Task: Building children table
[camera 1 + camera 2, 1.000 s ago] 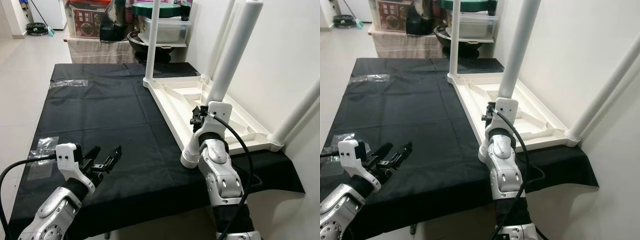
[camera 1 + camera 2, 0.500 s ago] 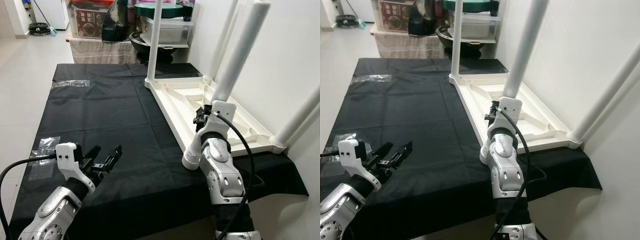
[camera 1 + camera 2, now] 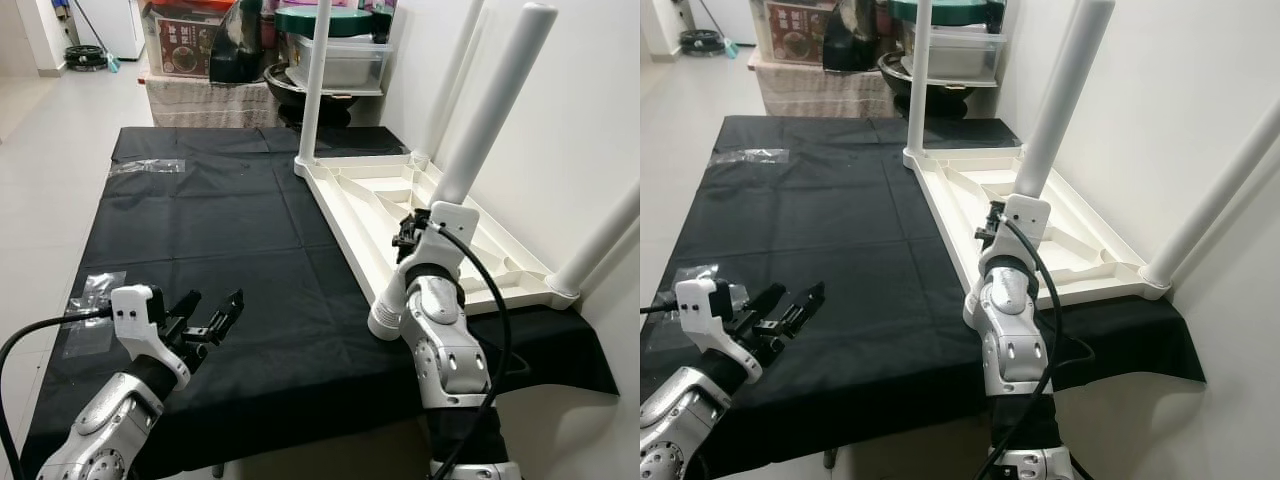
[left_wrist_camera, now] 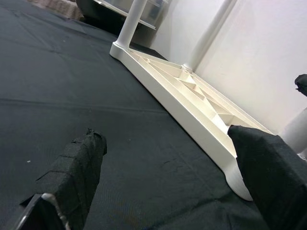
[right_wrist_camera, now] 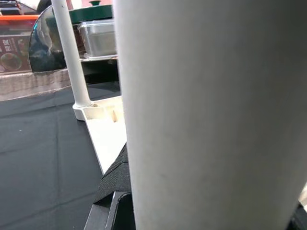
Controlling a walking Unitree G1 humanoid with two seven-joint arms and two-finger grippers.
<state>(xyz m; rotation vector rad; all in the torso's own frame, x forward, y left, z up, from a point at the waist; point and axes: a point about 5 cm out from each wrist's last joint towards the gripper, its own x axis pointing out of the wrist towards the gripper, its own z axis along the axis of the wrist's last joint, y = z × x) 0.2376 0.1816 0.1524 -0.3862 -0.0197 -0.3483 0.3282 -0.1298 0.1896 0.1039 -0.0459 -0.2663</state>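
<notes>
A white children's table top (image 3: 345,232) lies upside down on the black cloth (image 3: 210,220), along its right side. Thin white legs stand up from it at the far left corner (image 3: 316,80), the far right (image 3: 455,70) and the near right (image 3: 600,240). A thicker white leg (image 3: 480,115) rises at a slant from the near left corner, its foot (image 3: 386,318) at the table top's edge. My right gripper (image 3: 412,232) is shut on this leg; a black finger (image 5: 115,187) presses against it. My left gripper (image 3: 213,300) hovers open over the cloth, its fingers (image 4: 72,177) wide apart and holding nothing.
A white wall runs close along the right. Behind the cloth stand a box (image 3: 180,40), a dark pot (image 3: 290,85) and a clear container (image 3: 350,55). Clear plastic bags (image 3: 95,290) lie on the cloth's left side. Pale floor (image 3: 50,150) stretches to the left.
The whole view has shifted slightly. The held leg's top leans a little further to the right. My left gripper has stayed open in the same place.
</notes>
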